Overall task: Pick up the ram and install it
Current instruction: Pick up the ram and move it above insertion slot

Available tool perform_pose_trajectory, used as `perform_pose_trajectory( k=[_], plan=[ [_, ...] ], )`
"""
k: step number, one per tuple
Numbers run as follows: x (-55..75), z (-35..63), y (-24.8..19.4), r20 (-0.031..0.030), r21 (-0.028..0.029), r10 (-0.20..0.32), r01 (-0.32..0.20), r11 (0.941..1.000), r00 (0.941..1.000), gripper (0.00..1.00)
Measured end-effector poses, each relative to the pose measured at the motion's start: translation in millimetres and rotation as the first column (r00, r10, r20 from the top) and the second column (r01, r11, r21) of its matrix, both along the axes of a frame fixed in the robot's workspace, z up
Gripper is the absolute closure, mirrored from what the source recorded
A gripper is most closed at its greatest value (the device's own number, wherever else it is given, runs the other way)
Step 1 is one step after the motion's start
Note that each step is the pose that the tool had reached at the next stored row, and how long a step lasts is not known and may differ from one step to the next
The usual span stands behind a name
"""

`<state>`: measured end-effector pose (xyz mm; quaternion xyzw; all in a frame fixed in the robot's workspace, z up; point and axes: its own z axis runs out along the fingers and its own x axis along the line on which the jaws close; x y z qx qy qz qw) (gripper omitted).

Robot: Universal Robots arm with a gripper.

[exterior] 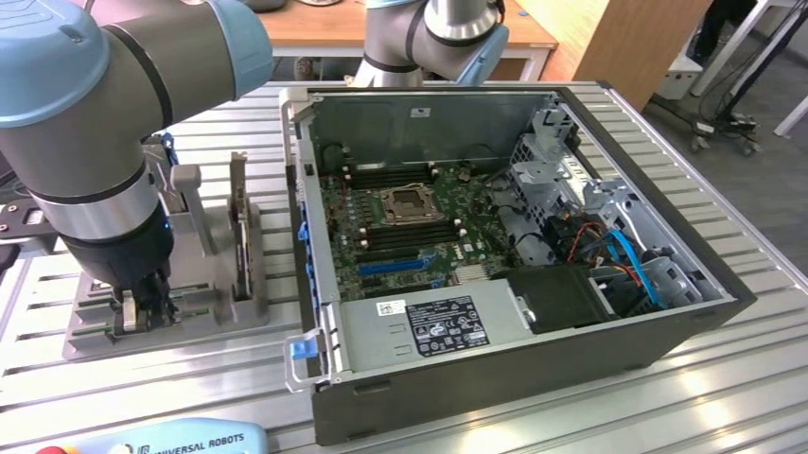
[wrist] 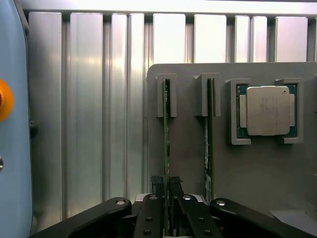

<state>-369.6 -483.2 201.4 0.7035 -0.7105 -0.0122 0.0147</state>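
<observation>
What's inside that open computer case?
A green motherboard with a processor socket, a labelled power supply, and blue cables. Whatever lies under the power supply is covered.

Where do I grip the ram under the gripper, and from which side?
Pinch the ram across its two flat faces, coming straight down from above. It stands on edge with its bottom long edge slotted in the holder, so only the top long edge is free.
</observation>
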Motion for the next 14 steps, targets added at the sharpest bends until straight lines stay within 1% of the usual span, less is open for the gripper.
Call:
perform_pose_trajectory(
  k=[2, 3, 14],
  plan=[
    [0.0, 0.0, 0.0, -0.0001, 0.0000, 0.000, 0.000, 1.0000, 1.0000, 0.83],
    [0.0, 0.0, 0.0, 0.0000, 0.0000, 0.000, 0.000, 1.0000, 1.0000, 0.88],
    [0.0, 0.0, 0.0, 0.0000, 0.0000, 0.000, 0.000, 1.0000, 1.0000, 0.88]
  ],
)
